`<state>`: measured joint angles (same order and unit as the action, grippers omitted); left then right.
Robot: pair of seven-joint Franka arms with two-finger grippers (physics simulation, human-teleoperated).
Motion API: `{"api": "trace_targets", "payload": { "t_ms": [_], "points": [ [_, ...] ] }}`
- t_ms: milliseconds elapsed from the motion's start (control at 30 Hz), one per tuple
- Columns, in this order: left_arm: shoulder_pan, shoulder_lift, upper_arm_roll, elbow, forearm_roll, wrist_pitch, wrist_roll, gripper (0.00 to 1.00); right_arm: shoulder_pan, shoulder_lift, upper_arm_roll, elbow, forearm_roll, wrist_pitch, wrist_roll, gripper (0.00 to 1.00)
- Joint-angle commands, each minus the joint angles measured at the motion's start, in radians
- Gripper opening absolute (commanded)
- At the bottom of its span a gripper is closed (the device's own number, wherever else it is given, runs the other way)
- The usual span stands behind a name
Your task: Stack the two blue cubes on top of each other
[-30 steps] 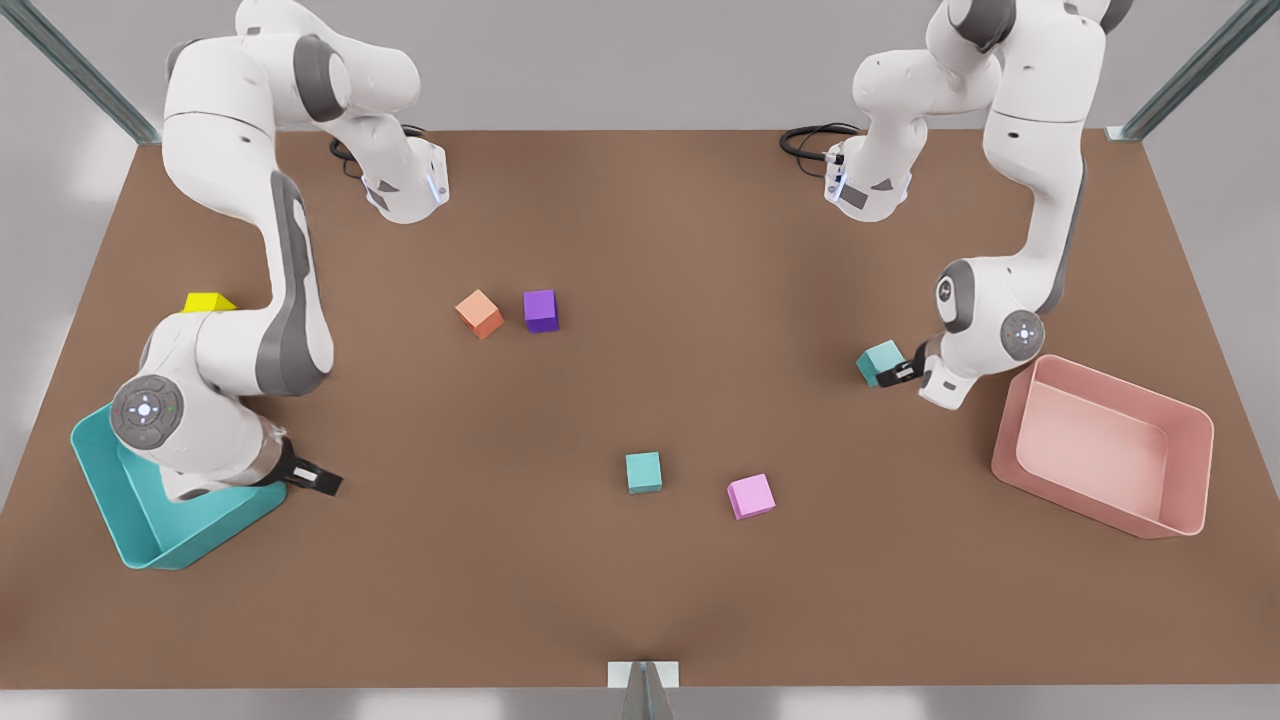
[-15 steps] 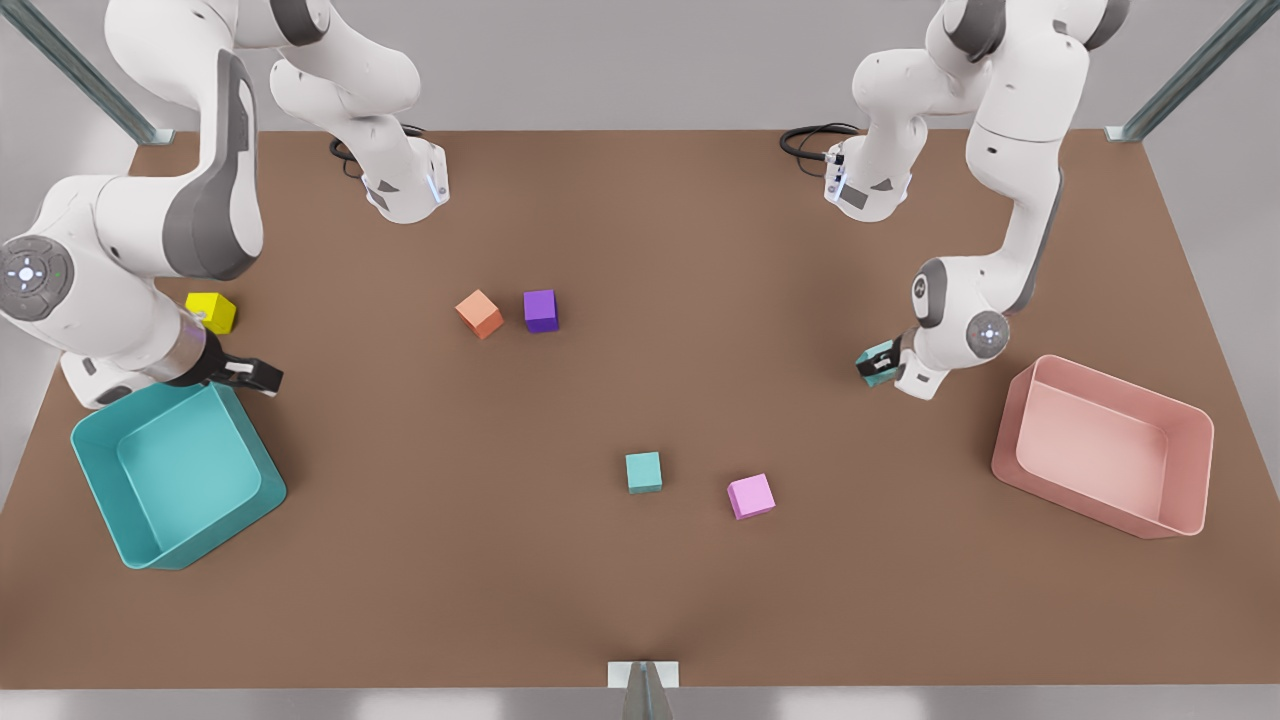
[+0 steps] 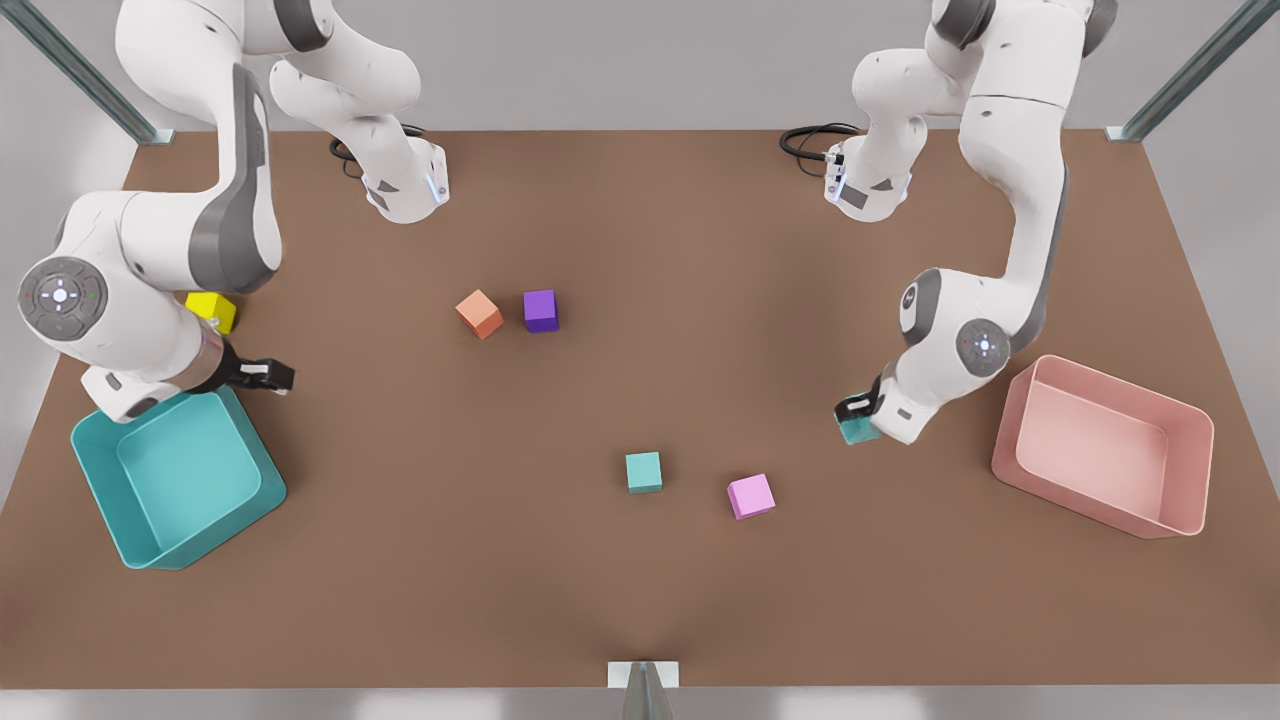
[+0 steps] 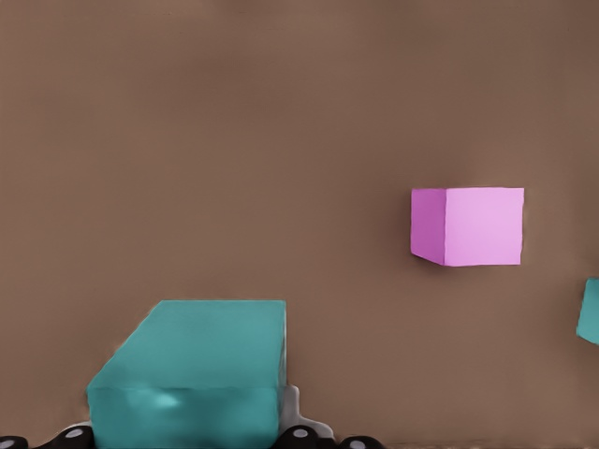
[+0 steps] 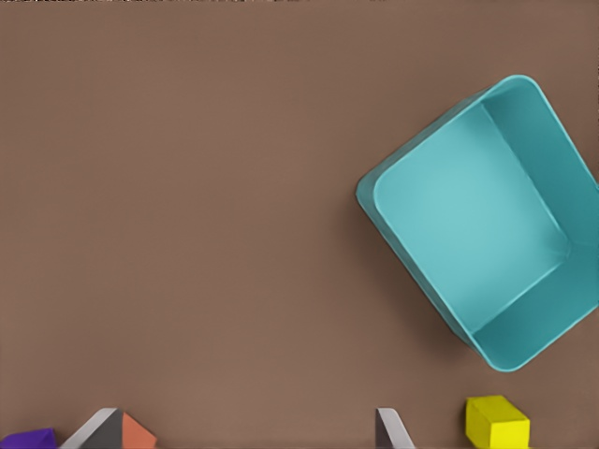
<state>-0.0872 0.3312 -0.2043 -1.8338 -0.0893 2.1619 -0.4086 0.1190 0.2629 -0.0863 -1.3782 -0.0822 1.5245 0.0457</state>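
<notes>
Front view: left pincer (image 3: pixel 856 412) grips blue cube (image 3: pixel 858 430), unlabelled

A broad brown tabletop (image 3: pixel 640 600) spreads under soft, even light. Pale grey walls (image 3: pixel 620 60) rise beyond its far edge, with metal frame struts (image 3: pixel 1190 70) slanting at both far corners.
</notes>
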Motion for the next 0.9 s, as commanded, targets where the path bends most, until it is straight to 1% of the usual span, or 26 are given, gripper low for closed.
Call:
{"api": "trace_targets", "payload": {
  "t_ms": [0, 33, 67, 133, 200, 267, 333, 467, 533, 600, 867],
  "points": [
    [-0.113, 0.101, -0.03, 0.226, 0.082, -0.379, -0.433, 0.66, -0.002, -0.007, -0.003, 0.013, 0.004, -0.001, -0.112, 1.0],
    [-0.184, 0.169, -0.03, 0.312, 0.128, -0.379, -0.545, 0.66, -0.018, -0.008, -0.004, 0.025, 0.006, -0.001, -0.113, 1.0],
    [-0.282, 0.267, -0.03, 0.439, 0.137, -0.379, -0.673, 0.67, -0.019, -0.007, -0.003, 0.03, 0.004, -0.001, -0.113, 1.0],
    [-0.313, 0.41, -0.03, 0.626, 0.135, -0.378, -0.7, 0.67, -0.01, -0.014, 0.005, 0.033, 0.001, -0.001, -0.113, 1.0],
    [-0.356, 0.517, -0.03, 0.745, 0.138, -0.329, -0.697, 0.67, 0.002, -0.014, 0.007, 0.03, -0.005, -0.001, -0.113, 1.0],
    [-0.364, 0.566, -0.029, 0.766, 0.138, -0.171, -0.697, 0.67, 0.004, -0.014, 0.006, 0.028, -0.005, -0.001, -0.113, 1.0],
    [-0.371, 0.594, -0.029, 0.812, 0.138, -0.168, -0.697, 0.67, 0.007, -0.008, 0.007, 0.024, -0.005, 0.0, -0.113, 1.0],
    [-0.401, 0.617, -0.03, 0.818, 0.135, -0.145, -0.697, 0.67, 0.013, -0.001, 0.007, 0.018, -0.002, 0.019, -0.113, 1.0],
    [-0.417, 0.651, -0.03, 0.858, 0.135, -0.129, -0.699, 0.67, 0.024, 0.015, 0.008, 0.016, 0.001, 0.022, -0.112, 1.0],
    [-0.425, 0.66, -0.03, 0.863, 0.135, -0.108, -0.697, 0.67, 0.014, 0.048, 0.003, 0.016, 0.036, 0.058, -0.112, 1.0],
    [-0.427, 0.701, -0.03, 0.889, 0.135, -0.054, -0.693, 0.67, 0.021, 0.073, 0.005, 0.014, 0.036, 0.089, -0.109, 1.0]
  ]
}}
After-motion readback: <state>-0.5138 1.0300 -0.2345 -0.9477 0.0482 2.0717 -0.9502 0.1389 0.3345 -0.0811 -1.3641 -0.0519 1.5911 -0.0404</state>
